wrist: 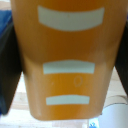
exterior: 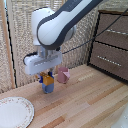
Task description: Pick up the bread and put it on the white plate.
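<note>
Orange-yellow toast (wrist: pixel 70 60), pale stripes

The exterior view looked slightly down across the worktop (exterior: pixel 90 100) from mid-distance, the arm at 12 o'clock. The wrist view sat extremely close to the toast (wrist: pixel 67 60), which both views shared.

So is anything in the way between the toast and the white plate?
Nothing visible. The toast, held in the jaws, has bare worktable between it and the plate. The blue cup sits just below the toast, and the pink cup is to the exterior view's right, off that line.
</note>
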